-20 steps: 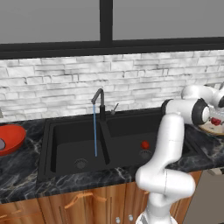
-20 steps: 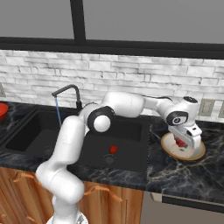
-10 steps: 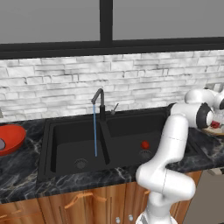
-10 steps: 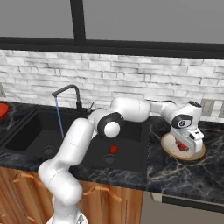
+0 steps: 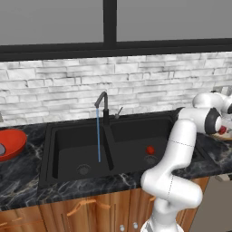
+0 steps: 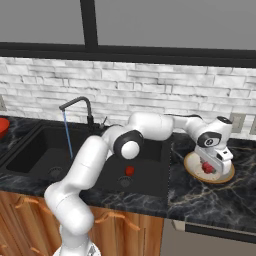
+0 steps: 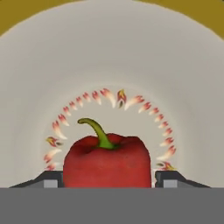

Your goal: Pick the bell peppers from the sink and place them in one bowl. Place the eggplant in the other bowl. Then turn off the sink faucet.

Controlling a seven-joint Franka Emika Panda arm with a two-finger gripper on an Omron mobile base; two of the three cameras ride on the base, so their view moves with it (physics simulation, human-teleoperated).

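1. Since a second ago the gripper [image 6: 208, 168] has sunk lower into the tan bowl [image 6: 226, 177], carrying a red bell pepper [image 7: 108, 161] down with it; the sink, faucet and other vegetables have kept their places
2. Seen from the hand, the pepper sits between the two dark finger tips [image 7: 53, 179], with a narrow gap at its right side, so the pincer is not closed tight on the pepper. Its curved green stem points up
3. Behind the pepper lies the bowl's pale cream inside, with a ring of small red and orange flame-like marks around the centre and a tan rim along the top edge
4. From the right base camera, the tan bowl rests on the dark marble counter [image 6: 200, 200] to the right of the sink [image 6: 150, 185], and the white arm reaches across the sink to it
5. A second bell pepper [image 6: 129, 170] lies in the right basin of the black sink, just beside the round drain [image 6: 123, 181]
6. The black gooseneck faucet [image 5: 103, 107] stands behind the divider, and a thin blue stream of water [image 5: 98, 136] falls from its spout into the left basin
7. The glossy red bowl [image 5: 16, 139] rests on the counter at the far left, well apart from the tan bowl. A pale grey rounded thing [image 5: 2, 149] shows at its left edge; it is too cut off to tell what it is
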